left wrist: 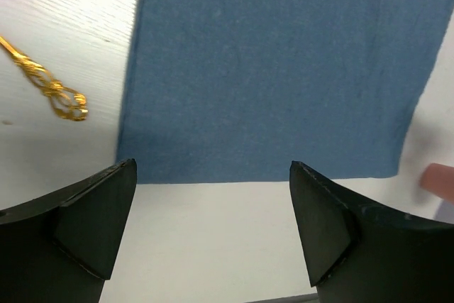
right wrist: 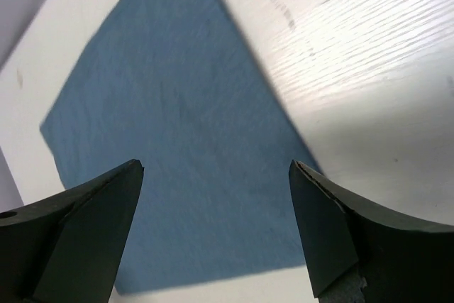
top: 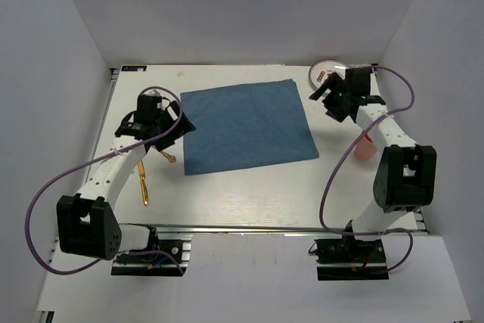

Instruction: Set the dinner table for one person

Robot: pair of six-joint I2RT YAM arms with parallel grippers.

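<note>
The dinner table (top: pixel 249 194) is white and ribbed, and a blue square cloth (top: pixel 246 126) lies flat in its middle. My left gripper (top: pixel 180 128) hovers at the cloth's left edge, open and empty. In the left wrist view the left gripper (left wrist: pixel 213 167) frames bare table with the cloth (left wrist: pixel 277 69) just beyond. My right gripper (top: pixel 324 104) hangs open by the cloth's far right corner. The right wrist view has the right gripper (right wrist: pixel 216 164) over the cloth (right wrist: pixel 177 140), holding nothing.
Two gold utensils (top: pixel 142 183) lie on the table left of the cloth, one showing an ornate handle end (left wrist: pixel 60 97). A round plate (top: pixel 329 73) sits at the back right. A pink cup (top: pixel 365 145) stands right of the cloth, beside the right arm.
</note>
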